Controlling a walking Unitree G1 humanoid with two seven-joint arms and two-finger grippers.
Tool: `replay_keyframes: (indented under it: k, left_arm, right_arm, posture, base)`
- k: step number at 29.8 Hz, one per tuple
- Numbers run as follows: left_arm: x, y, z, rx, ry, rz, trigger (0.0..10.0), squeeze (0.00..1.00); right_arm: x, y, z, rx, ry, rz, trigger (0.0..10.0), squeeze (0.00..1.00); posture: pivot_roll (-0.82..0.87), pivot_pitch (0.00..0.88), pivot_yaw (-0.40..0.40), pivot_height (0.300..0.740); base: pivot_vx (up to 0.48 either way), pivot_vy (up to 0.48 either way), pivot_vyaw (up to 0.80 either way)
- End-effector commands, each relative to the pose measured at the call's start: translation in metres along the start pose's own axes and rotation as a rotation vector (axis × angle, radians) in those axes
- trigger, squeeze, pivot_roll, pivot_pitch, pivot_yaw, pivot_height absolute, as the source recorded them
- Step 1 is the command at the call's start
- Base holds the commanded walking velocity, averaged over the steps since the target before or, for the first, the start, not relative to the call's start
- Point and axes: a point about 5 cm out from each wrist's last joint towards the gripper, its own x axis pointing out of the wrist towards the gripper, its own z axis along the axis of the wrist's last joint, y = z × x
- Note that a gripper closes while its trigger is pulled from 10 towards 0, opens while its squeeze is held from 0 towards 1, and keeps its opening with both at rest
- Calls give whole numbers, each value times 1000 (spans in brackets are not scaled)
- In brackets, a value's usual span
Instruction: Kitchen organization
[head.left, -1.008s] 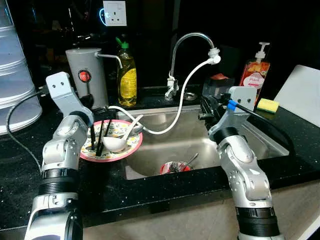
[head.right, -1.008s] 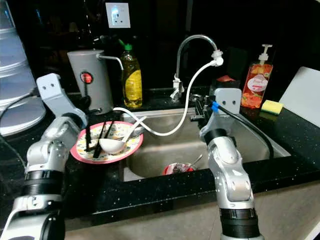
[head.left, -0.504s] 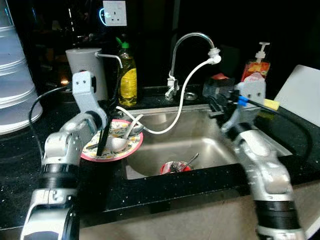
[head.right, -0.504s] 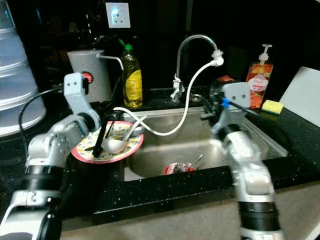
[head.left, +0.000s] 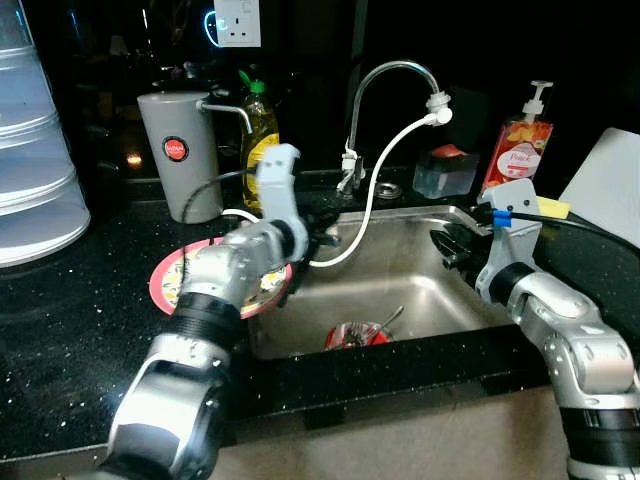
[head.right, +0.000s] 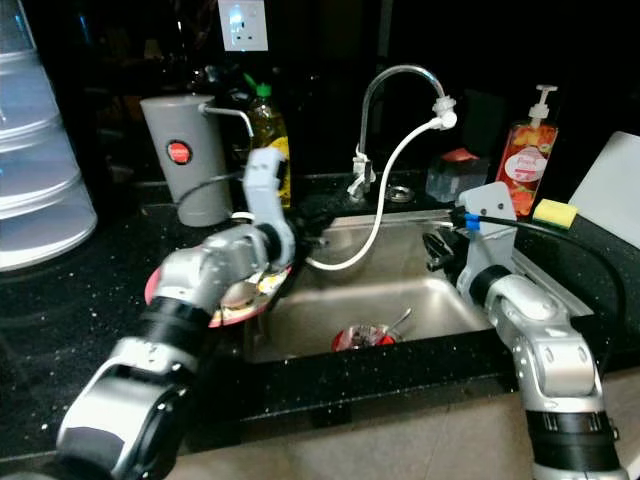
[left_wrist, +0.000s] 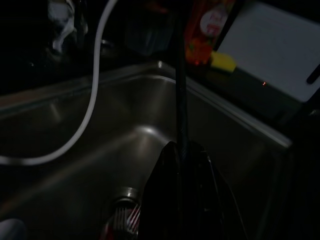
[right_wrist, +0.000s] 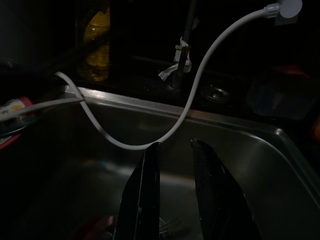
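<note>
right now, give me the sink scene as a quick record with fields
left pincer: over the stainless steel sink, shut on a thin black stick, likely a chopstick
right pincer: open, over the sink's right side, holding nothing
in sink: red bowl with metal forks
counter left of sink: pink-rimmed patterned plate
faucet: white hose sagging across the sink
behind sink: yellow dish soap bottle, orange pump bottle

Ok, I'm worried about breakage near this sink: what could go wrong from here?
1. The left hand, shut on a thin dark stick, hangs close to the white hose; it may snag.
2. The left forearm crosses the plate at the edge of the sink and could nudge it in.
</note>
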Motion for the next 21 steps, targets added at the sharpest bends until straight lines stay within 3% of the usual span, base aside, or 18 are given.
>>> replay_keyframes:
  k: [1, 2, 3, 4, 5, 10, 11, 13, 14, 17, 18, 21]
  left_arm:
    - [7, -7, -4, 36, 23, -18, 10000, 0]
    - [11, -9, -16, 109, 89, -15, 10000, 0]
    - [11, -9, -16, 109, 89, -15, 10000, 0]
    - [12, -8, -24, 161, 123, 1, 10000, 0]
    - [13, -6, -37, 245, 165, 13, 10000, 0]
    - [14, -7, -47, 299, 180, -9, 10000, 0]
    - [15, -8, -50, 306, 176, -18, 10000, 145]
    - [15, -10, -53, 311, 173, -23, 10000, 145]
    - [16, -10, -54, 309, 161, -21, 10000, 1000]
    - [17, -15, -46, 271, 74, -36, 10000, 1000]
    - [19, -18, -38, 257, 13, -56, 10000, 0]
    - [22, -23, -33, 259, -10, -63, 10000, 0]
  right_arm:
    - [1, 6, 4, 12, -7, 14, 10000, 0]
    - [2, 12, 5, 21, -11, 26, 10000, 0]
    - [2, 12, 5, 21, -11, 26, 10000, 0]
    - [3, 16, 5, 29, -16, 33, 10000, 0]
    - [5, 23, 7, 51, -34, 42, 10000, 0]
    - [7, 30, 6, 77, -46, 46, 10000, 0]
    - [9, 34, 4, 83, -42, 49, 10000, 0]
    - [10, 36, 2, 87, -38, 50, 10000, 0]
    - [11, 39, 1, 87, -33, 56, 10000, 0]
    - [14, 45, 2, 96, -36, 70, 10000, 0]
    - [14, 45, 4, 96, -42, 68, 10000, 0]
    - [13, 38, 4, 90, -47, 52, 10000, 0]
  posture:
    - [-111, 55, -15, 740]
    - [-111, 55, -12, 740]
    - [-111, 55, -12, 740]
    - [-110, 57, -8, 740]
    - [-106, 58, -7, 740]
    - [-97, 64, -15, 740]
    - [-97, 65, -21, 740]
    - [-97, 65, -21, 740]
    - [-100, 63, -28, 740]
    - [-105, 52, -32, 740]
    - [-103, 53, -24, 740]
    - [-100, 39, -3, 740]
  base:
    - [0, 0, 0]
    - [0, 0, 0]
    - [0, 0, 0]
    - [0, 0, 0]
    - [0, 0, 0]
    - [0, 0, 0]
    - [0, 0, 0]
    - [0, 0, 0]
    - [0, 0, 0]
    - [0, 0, 0]
    - [0, 0, 0]
    - [0, 0, 0]
